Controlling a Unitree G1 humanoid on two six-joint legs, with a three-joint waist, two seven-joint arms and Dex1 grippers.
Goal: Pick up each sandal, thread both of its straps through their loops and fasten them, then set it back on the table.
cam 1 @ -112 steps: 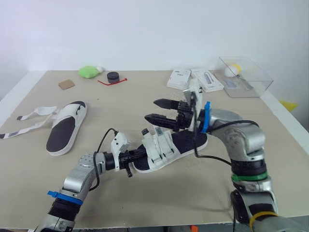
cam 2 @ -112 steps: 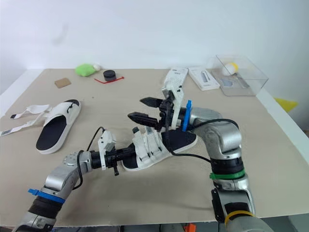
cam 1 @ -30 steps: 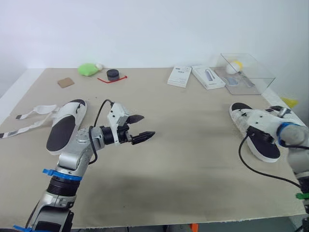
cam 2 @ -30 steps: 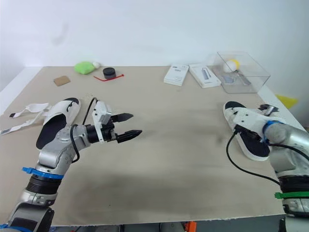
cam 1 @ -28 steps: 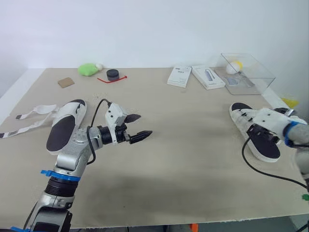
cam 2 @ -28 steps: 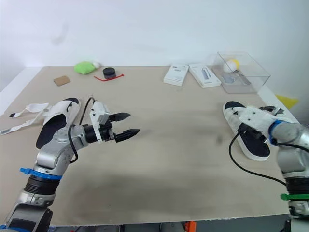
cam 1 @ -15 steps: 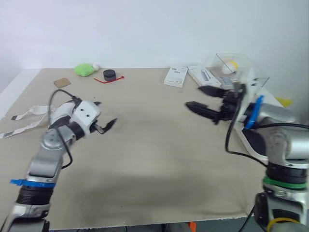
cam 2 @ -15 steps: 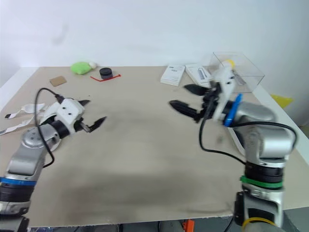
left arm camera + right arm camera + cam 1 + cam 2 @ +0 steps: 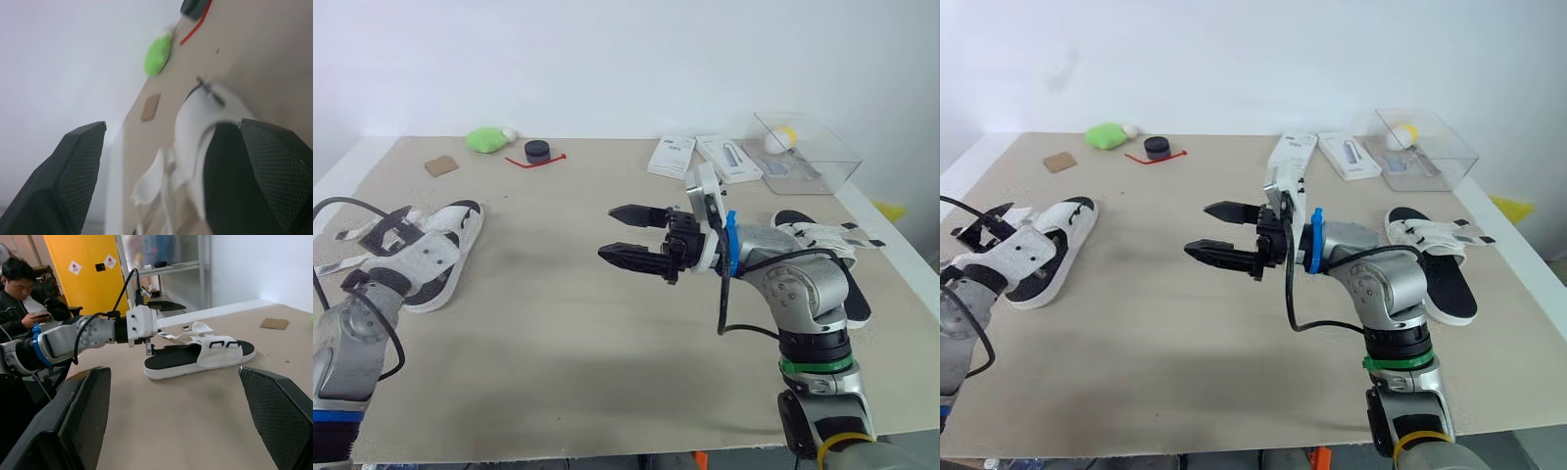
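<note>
Left eye view: left fingers (image 9: 73,171) spread open over a sandal (image 9: 460,227) at nine o'clock; right fingers (image 9: 636,257) gape above the worktop (image 9: 558,323) centre; other sandal (image 9: 822,240) lies at three o'clock.

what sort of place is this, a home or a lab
Most likely a lab or workshop: a yellow cabinet with hazard labels, metal shelving, and a seated person looking at a phone.
</note>
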